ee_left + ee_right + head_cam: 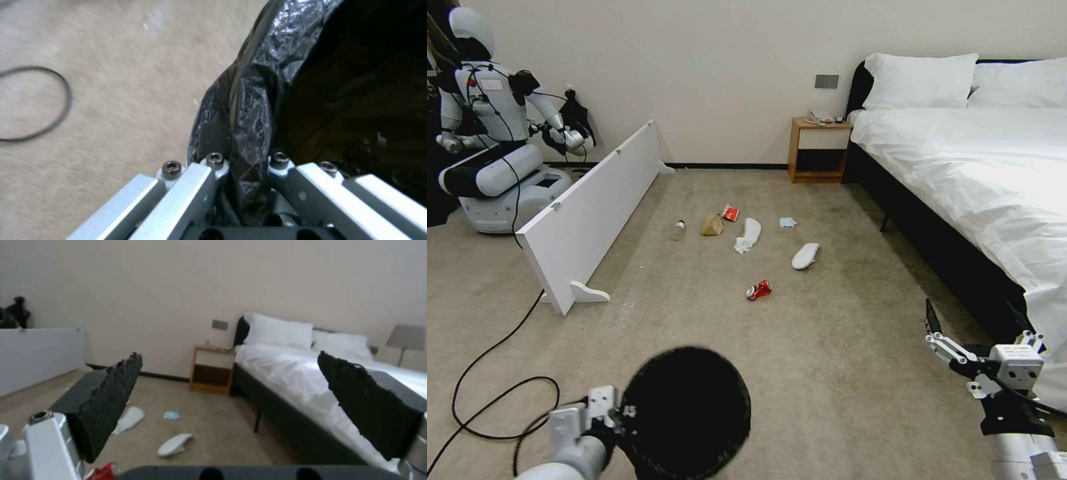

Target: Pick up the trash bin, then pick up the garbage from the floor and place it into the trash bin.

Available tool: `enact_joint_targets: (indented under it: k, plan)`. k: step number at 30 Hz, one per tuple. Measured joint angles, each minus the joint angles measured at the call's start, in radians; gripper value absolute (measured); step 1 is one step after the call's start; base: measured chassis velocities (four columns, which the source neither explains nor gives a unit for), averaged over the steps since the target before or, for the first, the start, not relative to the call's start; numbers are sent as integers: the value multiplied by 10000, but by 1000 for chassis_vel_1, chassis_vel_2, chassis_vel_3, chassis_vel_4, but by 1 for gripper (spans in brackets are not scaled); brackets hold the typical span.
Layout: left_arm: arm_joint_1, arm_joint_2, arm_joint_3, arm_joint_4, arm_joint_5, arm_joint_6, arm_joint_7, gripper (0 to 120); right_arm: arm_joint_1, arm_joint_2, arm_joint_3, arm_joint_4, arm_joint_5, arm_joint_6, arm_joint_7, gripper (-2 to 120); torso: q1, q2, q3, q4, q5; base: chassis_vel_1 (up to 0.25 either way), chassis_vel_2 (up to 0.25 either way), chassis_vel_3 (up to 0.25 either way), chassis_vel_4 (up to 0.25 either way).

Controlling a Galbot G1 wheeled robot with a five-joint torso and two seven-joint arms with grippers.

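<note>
The trash bin (687, 413), lined with a crinkly black bag, is at the bottom centre of the head view. My left gripper (626, 412) is shut on its near-left rim; the left wrist view shows the gripper (247, 163) pinching the bag's fold on the trash bin (267, 86). The garbage lies on the carpet ahead: a clear bottle (678, 229), brown paper bag (713, 225), red packet (730, 213), two white slippers (752, 232) (805, 255), pale-blue mask (788, 222) and crushed red can (759, 290). My right gripper (974, 327) (240, 396) hangs open and empty near the bed.
A white panel (594, 213) stands on edge at the left, with another robot (494, 133) behind it. Black cable (494, 393) loops on the carpet by the bin. A bed (974, 173) runs along the right, with a wooden nightstand (819, 150) at the wall.
</note>
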Motion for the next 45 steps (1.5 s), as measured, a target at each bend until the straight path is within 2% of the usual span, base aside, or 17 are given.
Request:
enact_joint_targets:
  k: [1, 2, 4, 6, 7, 8, 9, 10, 15, 45]
  plan:
    - [59, -8, -314, -192, -181, 0, -65, 3, -65, -17, -62, -87, 79, 72, -27, 100, 0, 0, 0, 0, 0, 0, 0, 0, 0]
    - [59, -8, -314, -192, -181, 0, -65, 3, -65, -17, -62, -87, 79, 72, -27, 100, 0, 0, 0, 0, 0, 0, 0, 0, 0]
    - [155, -17, -958, -537, -543, 0, -201, 3, -204, -101, -261, -353, 215, 309, -160, 100, 0, 0, 0, -3, 1, 0, 0, 0, 0]
    - [176, -17, -1140, -626, -630, 0, -230, 3, -230, -123, -327, -423, 227, 355, -204, 100, 0, 0, 0, -2, 1, 0, 0, 0, 0]
    - [217, -11, -1680, -851, -889, 0, -282, 3, -286, -164, -595, -627, 234, 421, -279, 100, 0, 0, 0, -1, 0, 0, 0, 0, 0]
    - [217, -11, -1680, -851, -889, 0, -282, 3, -286, -164, -595, -627, 234, 421, -279, 100, 0, 0, 0, -1, 0, 0, 0, 0, 0]
    - [253, 3, -2271, -1047, -1272, 0, -305, 3, -305, -142, -928, -901, 145, 455, -374, 100, 0, 0, 0, -2, -1, 0, 0, 0, 0]
    - [283, 14, -2556, -1115, -1461, -1, -308, 3, -304, -91, -1071, -1181, 34, 575, -563, 100, 0, 0, 0, -1, 0, 0, 0, 0, 0]
    - [389, 51, -2990, -1121, -1717, -5, -257, 3, -226, 81, -1337, -1615, -101, 738, -817, 100, 0, 1, 0, -1, 0, 0, 0, 0, 0]
    - [176, 66, -2734, -866, -1824, -29, -135, 3, -93, 450, -1181, -1699, -197, 740, -1248, 100, -1, 1, 0, -1, 0, -16, 20, 19, -20]
